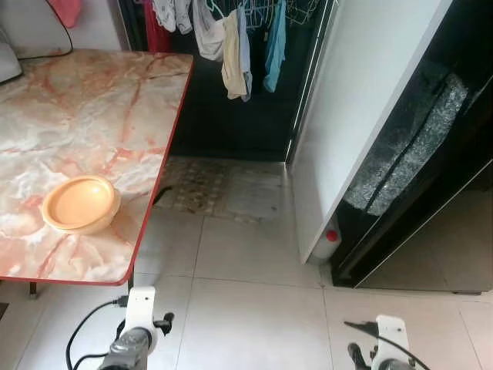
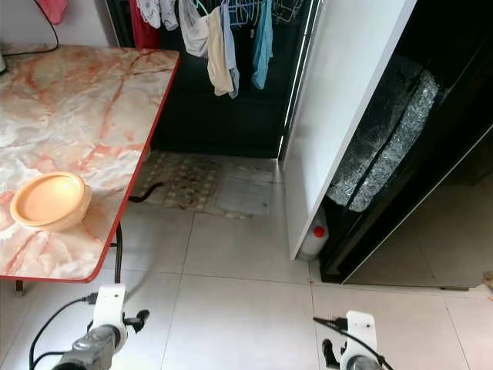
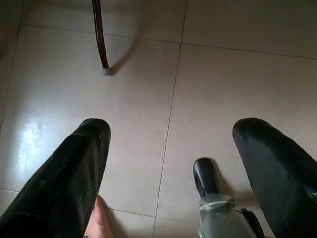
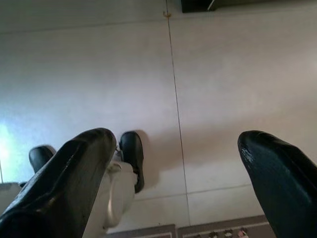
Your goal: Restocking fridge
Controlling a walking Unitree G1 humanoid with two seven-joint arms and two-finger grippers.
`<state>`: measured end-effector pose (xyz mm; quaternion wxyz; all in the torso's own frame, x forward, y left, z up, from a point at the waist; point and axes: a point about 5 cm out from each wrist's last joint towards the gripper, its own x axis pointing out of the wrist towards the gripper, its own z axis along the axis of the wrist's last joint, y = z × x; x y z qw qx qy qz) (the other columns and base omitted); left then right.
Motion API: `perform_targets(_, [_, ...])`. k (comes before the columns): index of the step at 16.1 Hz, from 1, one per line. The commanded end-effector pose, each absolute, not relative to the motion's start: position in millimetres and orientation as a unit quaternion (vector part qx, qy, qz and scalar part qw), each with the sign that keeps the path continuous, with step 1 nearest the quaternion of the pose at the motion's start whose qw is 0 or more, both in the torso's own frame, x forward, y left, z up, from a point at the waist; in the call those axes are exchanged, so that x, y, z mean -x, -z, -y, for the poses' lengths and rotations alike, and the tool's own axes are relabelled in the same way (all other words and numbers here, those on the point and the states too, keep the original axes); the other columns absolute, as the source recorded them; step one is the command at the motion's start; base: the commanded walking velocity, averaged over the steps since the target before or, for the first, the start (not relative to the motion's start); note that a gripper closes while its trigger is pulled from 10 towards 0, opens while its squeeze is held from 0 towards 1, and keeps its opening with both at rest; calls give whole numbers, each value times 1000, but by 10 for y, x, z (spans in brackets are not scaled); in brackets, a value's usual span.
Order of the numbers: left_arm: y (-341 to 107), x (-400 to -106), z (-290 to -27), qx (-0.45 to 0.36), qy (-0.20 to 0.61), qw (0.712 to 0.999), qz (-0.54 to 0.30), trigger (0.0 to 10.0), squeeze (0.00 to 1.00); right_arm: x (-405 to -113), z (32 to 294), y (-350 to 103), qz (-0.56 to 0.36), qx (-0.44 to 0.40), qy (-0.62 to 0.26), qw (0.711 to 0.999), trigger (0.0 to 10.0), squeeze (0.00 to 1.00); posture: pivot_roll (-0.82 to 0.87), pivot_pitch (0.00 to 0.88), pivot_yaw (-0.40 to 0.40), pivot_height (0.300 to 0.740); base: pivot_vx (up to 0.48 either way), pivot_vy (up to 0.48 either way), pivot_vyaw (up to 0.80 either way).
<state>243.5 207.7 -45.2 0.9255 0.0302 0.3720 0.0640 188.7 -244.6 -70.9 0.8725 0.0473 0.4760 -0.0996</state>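
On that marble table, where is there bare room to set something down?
Most of the marble table is bare: the whole stretch from the orange bowl back to the wall, and across to the red edge. Only the near corner is taken, by the bowl. A cable and a white object sit at the far-left edge.

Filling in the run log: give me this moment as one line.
left gripper: open, empty, over floor | right gripper: open, empty | orange bowl: on marble table | red-capped bottle: on floor
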Motion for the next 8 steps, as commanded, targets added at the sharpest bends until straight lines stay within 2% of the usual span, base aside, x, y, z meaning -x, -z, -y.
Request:
perform_targets(1, [478, -2408, -2081, -32, -61, 919, -388, 10000, 0, -1880, 2465, 708, -479, -53, 105, 870, 10000, 0, -169, 65, -1, 740, 0, 0, 0])
perform_targets(5, [450, -2465, -2065, -22, -68, 915, -398, 10000, 0, -1978, 2449, 661, -473, -54, 96, 874, 10000, 0, -164, 46, -10, 740, 0, 0, 0])
perform_targets(8, [449, -2477, -2033, -11, -77, 914, -398, 10000, 0, -1998, 2486, 639, -469, -47, 100, 876, 10000, 0, -152, 64, -35, 740, 0, 0, 0])
